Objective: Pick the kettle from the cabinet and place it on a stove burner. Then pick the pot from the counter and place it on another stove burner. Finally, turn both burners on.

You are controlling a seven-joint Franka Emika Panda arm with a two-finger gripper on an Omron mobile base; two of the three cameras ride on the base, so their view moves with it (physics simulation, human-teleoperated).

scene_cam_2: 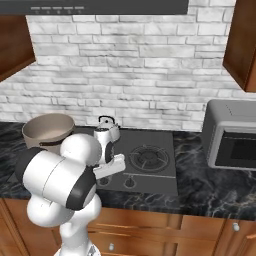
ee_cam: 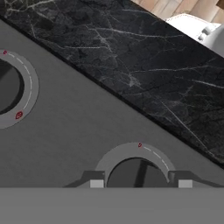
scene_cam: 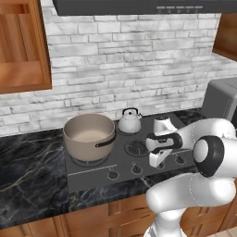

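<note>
Your hand (ee_cam: 137, 183) is spread around a knob (ee_cam: 136, 174) on the cooktop (scene_cam: 121, 159), fingers either side. Pot (scene_cam: 89, 134) and kettle (scene_cam: 130, 121) sit on burners.

A home kitchen.
Gas cooktop (scene_cam: 92, 171) in black marble counter (scene_cam: 28, 185), white brick wall (scene_cam: 139, 60), wooden cabinets (scene_cam: 23, 46), microwave (scene_cam_2: 232, 142).

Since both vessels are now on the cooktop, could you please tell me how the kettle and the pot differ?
The pot is wide, beige and open-topped with a pale inside; the kettle is small, squat, silvery-white and lidded. The pot has short dark side handles; the kettle has a thin black arched handle. The pot sits on the front left burner, the kettle on a rear burner to its right. Both stand upright on the cooktop.
</note>
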